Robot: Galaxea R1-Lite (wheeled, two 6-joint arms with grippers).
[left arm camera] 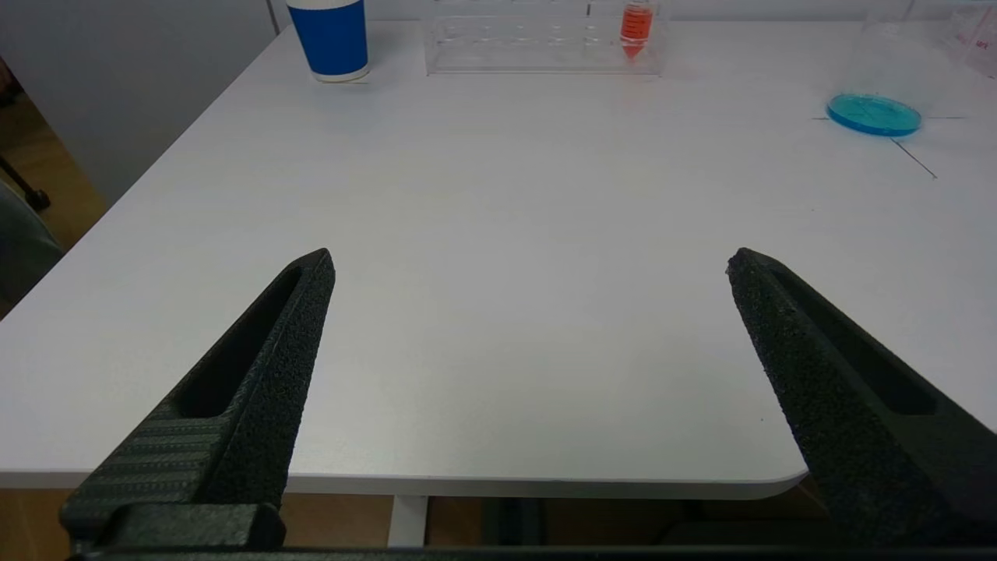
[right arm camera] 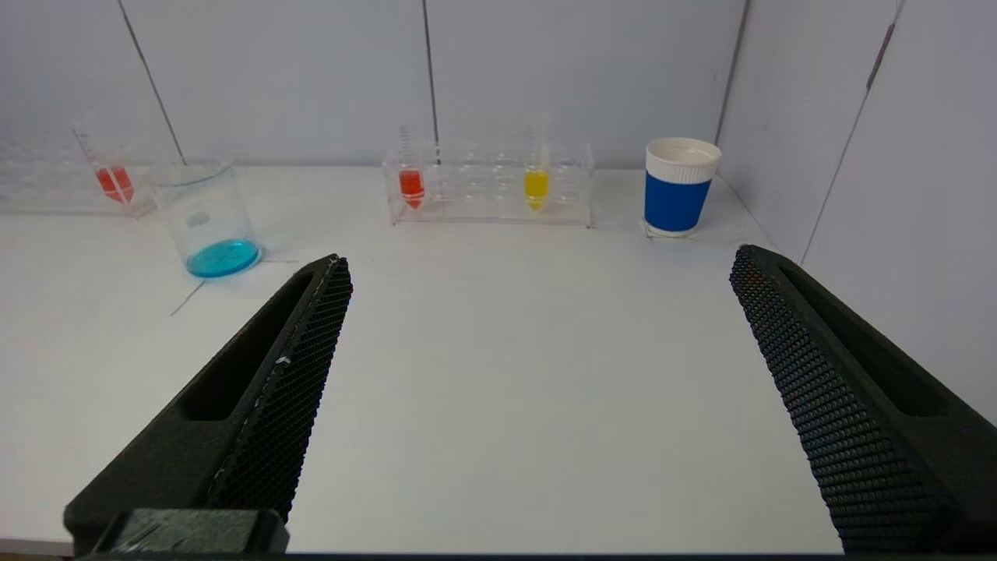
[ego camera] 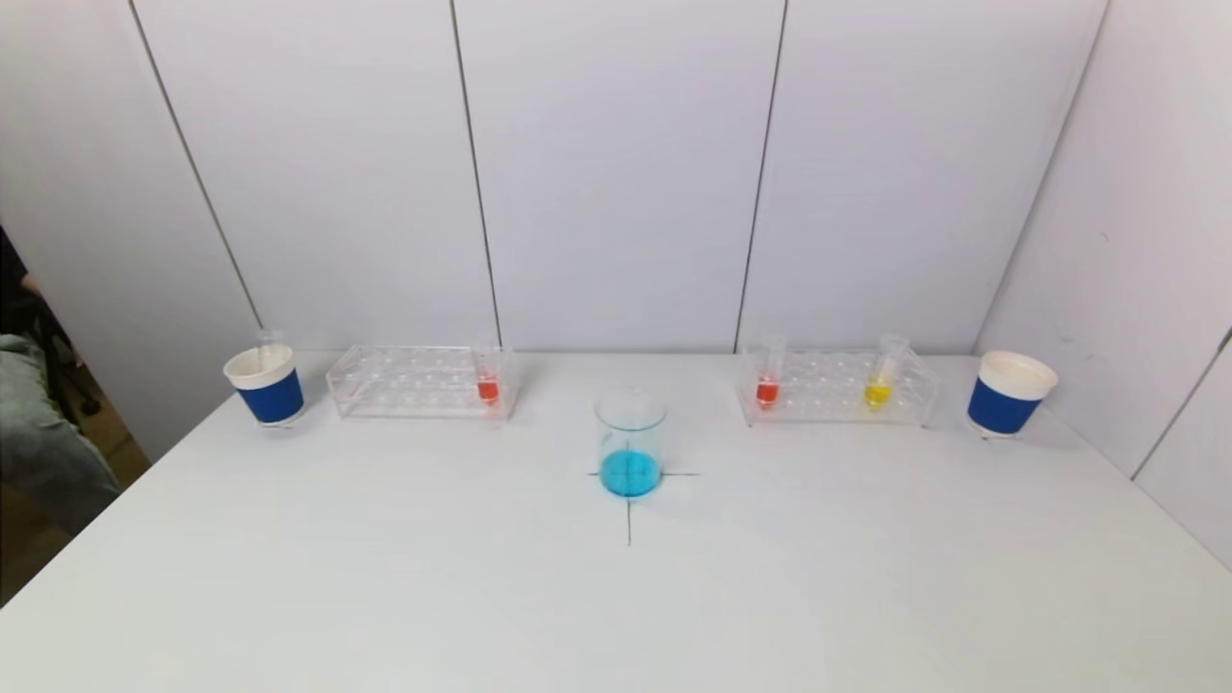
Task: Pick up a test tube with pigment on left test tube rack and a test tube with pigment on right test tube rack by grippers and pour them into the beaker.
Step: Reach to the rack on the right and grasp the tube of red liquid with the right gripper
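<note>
The clear left rack (ego camera: 419, 381) holds one tube of red pigment (ego camera: 488, 388) at its right end; that tube also shows in the left wrist view (left arm camera: 636, 27). The clear right rack (ego camera: 835, 386) holds a red tube (ego camera: 767, 391) and a yellow tube (ego camera: 877, 392). A glass beaker (ego camera: 629, 443) with blue liquid stands on a cross mark between the racks. Neither arm shows in the head view. My left gripper (left arm camera: 530, 261) is open and empty above the table's near left edge. My right gripper (right arm camera: 537, 265) is open and empty above the table, short of the right rack (right arm camera: 491, 187).
A blue and white paper cup (ego camera: 267, 385) with an empty tube in it stands left of the left rack. Another paper cup (ego camera: 1008, 393) stands right of the right rack. White walls close the back and right side. A person's leg (ego camera: 43, 433) is at the far left.
</note>
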